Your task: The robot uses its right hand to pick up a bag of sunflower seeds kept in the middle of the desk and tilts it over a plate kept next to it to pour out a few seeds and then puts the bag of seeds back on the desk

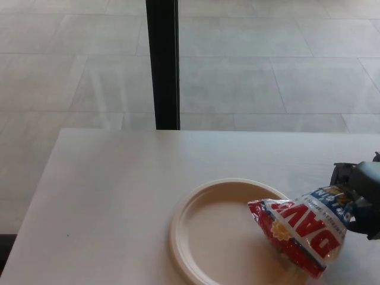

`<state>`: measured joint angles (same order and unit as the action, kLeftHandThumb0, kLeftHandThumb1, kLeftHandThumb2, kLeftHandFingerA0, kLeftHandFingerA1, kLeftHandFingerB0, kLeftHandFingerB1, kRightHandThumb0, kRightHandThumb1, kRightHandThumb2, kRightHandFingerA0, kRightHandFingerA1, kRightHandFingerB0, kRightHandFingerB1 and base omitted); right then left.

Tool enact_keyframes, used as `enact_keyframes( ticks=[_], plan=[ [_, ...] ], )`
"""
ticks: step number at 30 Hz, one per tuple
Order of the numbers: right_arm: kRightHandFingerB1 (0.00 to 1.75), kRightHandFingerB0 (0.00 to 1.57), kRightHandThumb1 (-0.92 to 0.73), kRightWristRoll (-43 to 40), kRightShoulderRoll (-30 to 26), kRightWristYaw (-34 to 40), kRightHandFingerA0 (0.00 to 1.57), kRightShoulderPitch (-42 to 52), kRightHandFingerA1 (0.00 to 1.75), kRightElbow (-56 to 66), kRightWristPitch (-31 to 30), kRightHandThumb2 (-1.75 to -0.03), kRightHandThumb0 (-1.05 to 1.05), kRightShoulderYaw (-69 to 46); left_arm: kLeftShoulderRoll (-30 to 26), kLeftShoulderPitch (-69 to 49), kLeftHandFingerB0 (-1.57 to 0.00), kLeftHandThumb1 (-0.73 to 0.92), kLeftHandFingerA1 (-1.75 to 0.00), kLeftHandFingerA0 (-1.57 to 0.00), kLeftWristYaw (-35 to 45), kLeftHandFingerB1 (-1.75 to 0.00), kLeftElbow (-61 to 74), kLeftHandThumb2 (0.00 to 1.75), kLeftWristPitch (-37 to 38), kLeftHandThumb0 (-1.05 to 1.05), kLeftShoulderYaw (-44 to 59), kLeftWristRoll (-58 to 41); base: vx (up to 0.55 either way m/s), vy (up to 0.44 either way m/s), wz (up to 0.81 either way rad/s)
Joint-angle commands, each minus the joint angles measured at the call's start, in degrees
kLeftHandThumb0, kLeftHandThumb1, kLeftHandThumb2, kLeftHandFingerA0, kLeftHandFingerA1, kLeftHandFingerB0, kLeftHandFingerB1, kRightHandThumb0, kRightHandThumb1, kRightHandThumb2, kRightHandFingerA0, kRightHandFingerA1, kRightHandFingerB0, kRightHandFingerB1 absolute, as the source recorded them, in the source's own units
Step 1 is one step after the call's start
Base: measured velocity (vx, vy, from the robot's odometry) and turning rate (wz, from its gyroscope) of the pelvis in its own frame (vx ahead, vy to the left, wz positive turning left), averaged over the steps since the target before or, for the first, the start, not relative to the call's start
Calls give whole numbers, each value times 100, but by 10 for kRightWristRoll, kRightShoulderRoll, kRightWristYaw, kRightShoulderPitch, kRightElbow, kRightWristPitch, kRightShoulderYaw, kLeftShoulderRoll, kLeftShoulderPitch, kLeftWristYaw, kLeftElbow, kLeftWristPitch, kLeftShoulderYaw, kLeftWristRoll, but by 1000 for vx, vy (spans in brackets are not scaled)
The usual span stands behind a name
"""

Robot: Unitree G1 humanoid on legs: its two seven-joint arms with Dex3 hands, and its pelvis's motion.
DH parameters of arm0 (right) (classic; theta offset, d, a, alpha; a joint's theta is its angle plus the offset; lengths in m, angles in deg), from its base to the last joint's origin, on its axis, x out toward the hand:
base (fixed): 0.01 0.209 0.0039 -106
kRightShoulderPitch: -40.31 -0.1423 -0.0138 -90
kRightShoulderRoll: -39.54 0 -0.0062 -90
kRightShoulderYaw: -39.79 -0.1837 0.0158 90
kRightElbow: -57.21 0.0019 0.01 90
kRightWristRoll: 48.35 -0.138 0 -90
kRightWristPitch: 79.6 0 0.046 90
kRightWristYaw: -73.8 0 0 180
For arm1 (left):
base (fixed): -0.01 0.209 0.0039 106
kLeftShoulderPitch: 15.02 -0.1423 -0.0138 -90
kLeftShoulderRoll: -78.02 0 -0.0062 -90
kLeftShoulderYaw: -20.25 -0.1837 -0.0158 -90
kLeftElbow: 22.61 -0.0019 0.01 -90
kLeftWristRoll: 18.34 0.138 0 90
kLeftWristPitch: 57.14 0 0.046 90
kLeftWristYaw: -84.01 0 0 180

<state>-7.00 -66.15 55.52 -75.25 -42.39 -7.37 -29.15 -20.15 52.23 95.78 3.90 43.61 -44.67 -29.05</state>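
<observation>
White desk [107, 196] fills the near scene, bare on its left; I see no left hand anywhere. One cream plate [205, 234] sits right of centre, and I can make out no seeds on it. One bag [300, 228], red, white and blue, lies tipped on its side over the plate's right edge, its mouth end pointing left above the plate. My right hand [359, 199], at the far right edge, is closed on the bag's blue end. To pour well, I judge I should keep the mouth over the plate's middle, tilt a little more and slowly, then stop once a few seeds drop. Count: one plate, one bag, one hand showing.
</observation>
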Motion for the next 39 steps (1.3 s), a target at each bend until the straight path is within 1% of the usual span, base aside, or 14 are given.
enact_keyframes(
  ticks=[1,6,7,12,13,20,21,22,29,30,35,36,37,39],
  plan=[
    [126,74,-69,34,-4,-48,88,-24,164,-4,-61,-79,-38,12,-6,-10,-36,54,-78,-44,4,-65,4,78,3,-43,2,-5,0,0,0],
    [94,71,-70,49,-1,-72,86,-51,149,2,-82,-85,-38,27,-9,-2,-37,55,-75,-41,5,-64,-2,79,-3,-41,5,-7,0,0,0],
    [87,72,-68,55,-6,-80,85,-56,142,11,-77,-86,-38,33,-11,0,-34,42,-71,-39,8,-65,-6,99,-5,-43,4,-7,0,0,0],
    [88,72,-69,67,-9,-105,90,-63,144,33,-88,-87,-39,45,-9,-3,-38,53,-76,-42,6,-65,1,79,-2,-43,6,-8,0,0,0],
    [78,68,-71,72,-9,-109,88,-64,142,38,-91,-84,-40,48,-9,-9,-35,41,-71,-40,9,-66,10,98,-3,-45,4,-8,0,0,0],
    [96,76,-70,82,-14,-115,89,-60,157,64,-76,-86,-39,56,-10,-7,-34,43,-71,-39,11,-65,9,100,-4,-42,4,-6,0,0,0],
    [88,73,-72,91,-16,-123,89,-60,148,71,-75,-84,-40,63,-9,-8,-37,53,-77,-41,8,-65,12,79,-7,-44,4,-7,0,0,0],
    [87,72,-73,96,-16,-131,90,-63,143,75,-77,-82,-42,66,-10,-6,-34,41,-71,-39,11,-65,5,98,-2,-46,4,-6,0,0,0],
    [75,65,-79,114,-10,-153,84,-85,129,70,-87,-73,-43,71,-14,-5,-35,43,-71,-39,13,-66,5,100,-2,-46,3,-5,0,0,0],
    [78,65,-75,116,-11,-155,82,-88,148,72,-87,-74,-41,70,-12,-4,-35,42,-71,-38,20,-66,6,100,-1,-47,8,-12,0,0,0],
    [74,65,-73,121,-12,-164,86,-89,137,74,-86,-76,-41,69,-15,3,-35,43,-71,-39,16,-66,-11,100,2,-43,6,-9,0,0,0],
    [77,66,-72,121,-9,-161,86,-85,140,78,-89,-78,-40,65,-13,0,-40,54,-78,-40,17,-68,-2,80,-2,-44,8,-13,0,0,0],
    [85,67,-72,120,-8,-159,86,-83,148,79,-89,-80,-40,63,-13,0,-36,42,-71,-39,17,-66,-2,99,-2,-43,8,-13,0,0,0],
    [89,70,-74,115,-7,-158,87,-76,151,77,-92,-80,-41,58,-14,-2,-36,42,-71,-39,15,-66,-1,99,-1,-43,6,-10,0,0,0]
  ],
)
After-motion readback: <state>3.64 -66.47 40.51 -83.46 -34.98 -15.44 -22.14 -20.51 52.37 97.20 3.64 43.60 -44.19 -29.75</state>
